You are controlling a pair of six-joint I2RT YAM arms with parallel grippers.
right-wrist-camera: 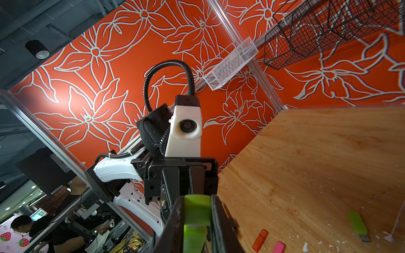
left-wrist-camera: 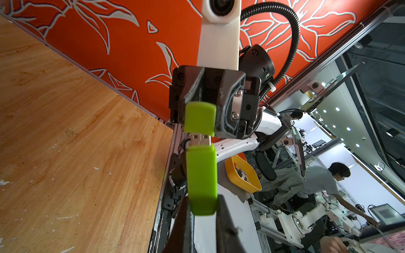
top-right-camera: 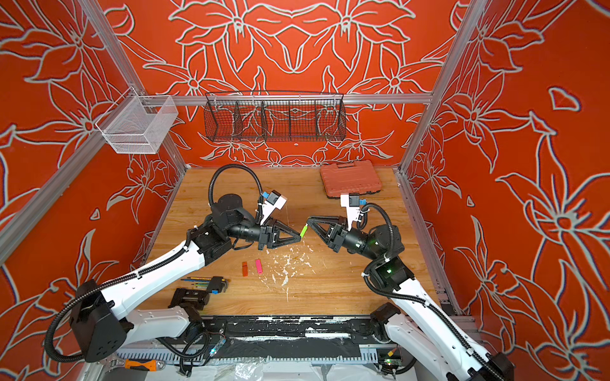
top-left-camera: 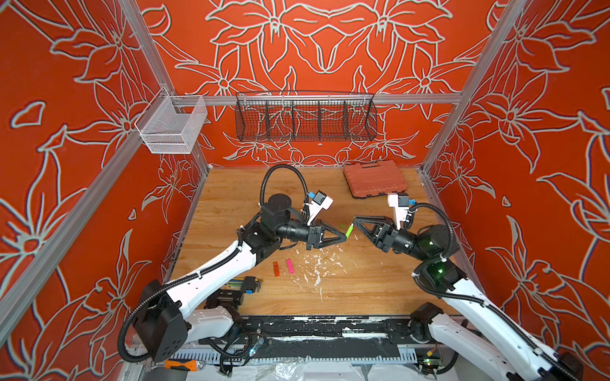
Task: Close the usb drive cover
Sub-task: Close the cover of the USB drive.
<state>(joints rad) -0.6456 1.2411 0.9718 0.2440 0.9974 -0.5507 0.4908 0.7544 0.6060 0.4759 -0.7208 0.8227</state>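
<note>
In both top views the left tool [top-left-camera: 345, 235] and right tool [top-left-camera: 354, 220] meet tip to tip above the tabletop [top-left-camera: 231, 198], with the green usb drive [top-left-camera: 349, 230] bridging them. Left wrist view: the left tool clamps the drive's body, its long axis aimed straight into the cover [left-wrist-camera: 199, 119], the plug [left-wrist-camera: 200, 140] half exposed. Right wrist view: the right tool pinches the cover narrowly. Closing likely needs a straight push together.

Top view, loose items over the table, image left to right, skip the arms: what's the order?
hex key set → orange USB drive → pink USB drive → green USB drive, held up mid-table → orange tool case
</note>
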